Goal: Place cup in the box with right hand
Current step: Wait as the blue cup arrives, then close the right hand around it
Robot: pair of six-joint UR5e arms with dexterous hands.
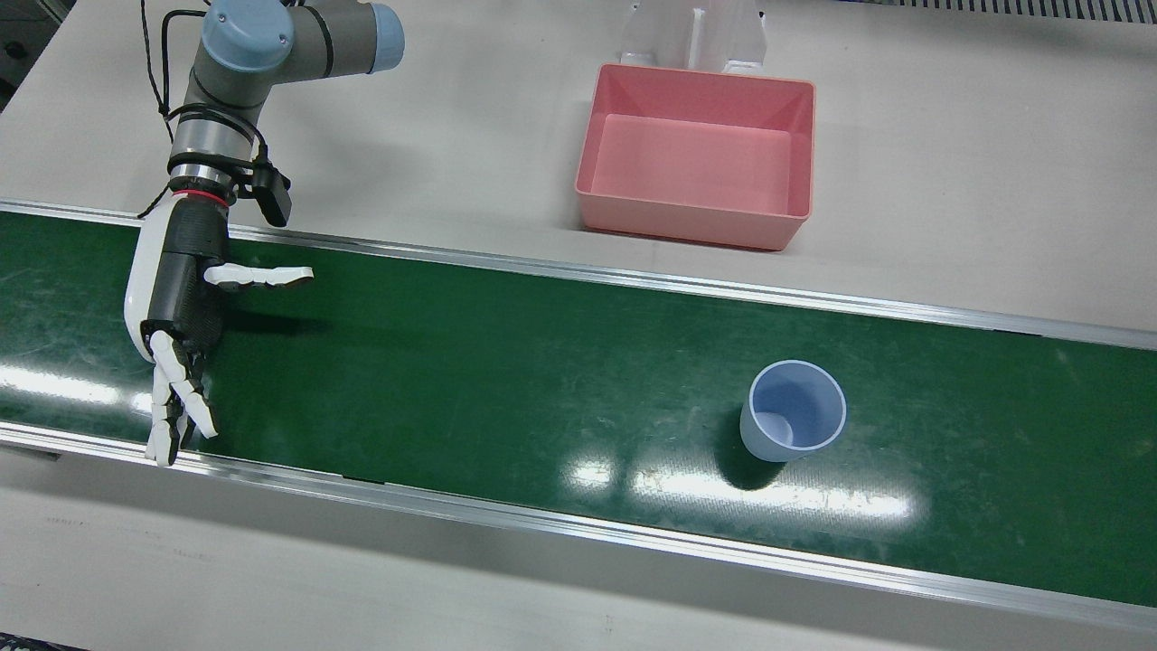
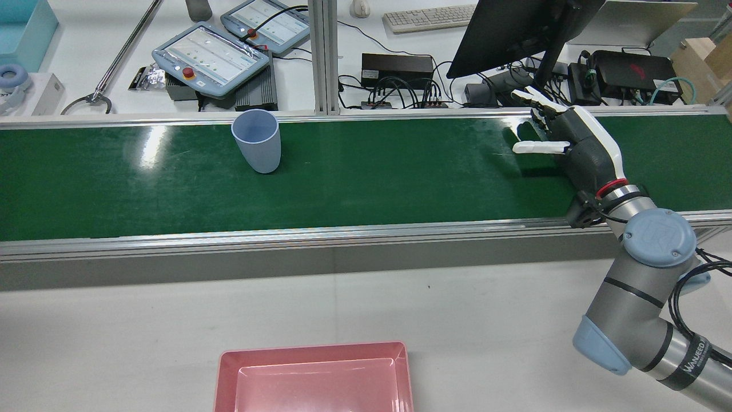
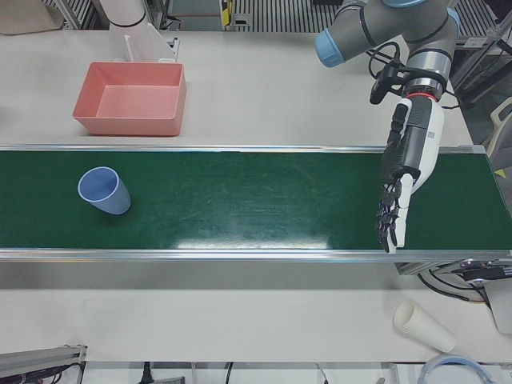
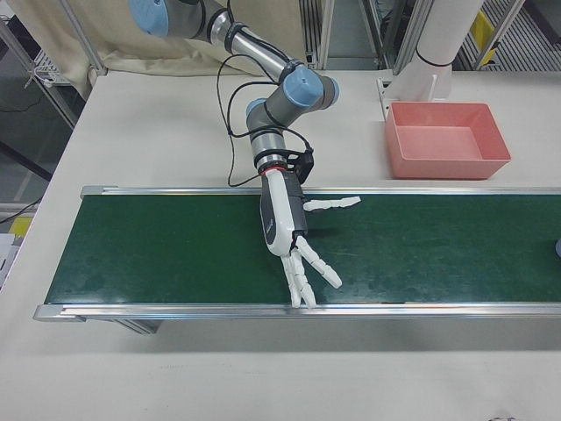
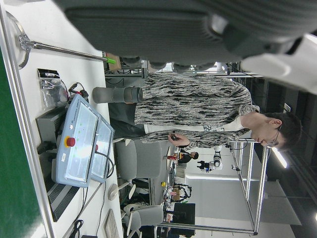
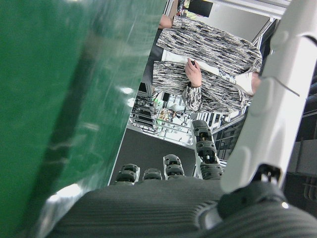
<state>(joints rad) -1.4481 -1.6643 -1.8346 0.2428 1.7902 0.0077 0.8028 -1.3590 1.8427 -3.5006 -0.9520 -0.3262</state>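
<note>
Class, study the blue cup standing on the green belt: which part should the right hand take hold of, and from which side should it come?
Grip the blue cup around its side wall, probably near mid-height. It stands upright and open-topped, so the round wall is free all around. The right hand, open, is far along the belt, thumb pointing toward the cup; sliding in sideways from there looks most natural.

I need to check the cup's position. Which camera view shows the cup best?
The front view: the cup stands upright on the green belt, its inside visible. The rear view and left-front view show it smaller; the right-front view shows only a sliver at its edge; the hand views show none.
</note>
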